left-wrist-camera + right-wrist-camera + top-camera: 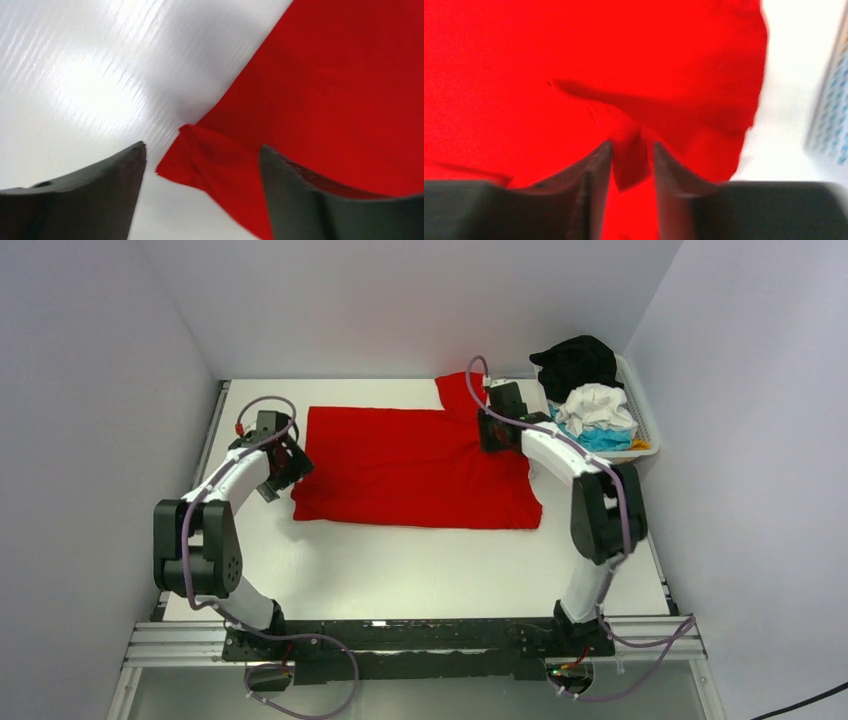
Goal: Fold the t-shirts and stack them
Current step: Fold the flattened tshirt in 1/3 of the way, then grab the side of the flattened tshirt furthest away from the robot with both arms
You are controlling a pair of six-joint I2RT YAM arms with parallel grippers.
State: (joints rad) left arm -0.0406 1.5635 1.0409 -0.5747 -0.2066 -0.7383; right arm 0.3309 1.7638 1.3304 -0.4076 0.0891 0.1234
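A bright red t-shirt (415, 465) lies spread flat across the middle of the table, one sleeve (458, 390) sticking out at the back. My left gripper (285, 465) hovers at the shirt's left edge. In the left wrist view it (202, 146) is open, and a folded-over red corner (200, 160) lies loose on the table below the gap. My right gripper (497, 430) hovers above the shirt's right end near the sleeve. Seen from the right wrist (631, 145), its jaws stand a little apart with a small flap of red cloth (630, 160) in the gap.
A white slatted basket (648, 425) stands at the back right, close to the right arm. It holds a black shirt (575, 362), a white one (597, 405) and a turquoise one (605, 438). Its wall (829, 125) shows in the right wrist view. Walls enclose three sides.
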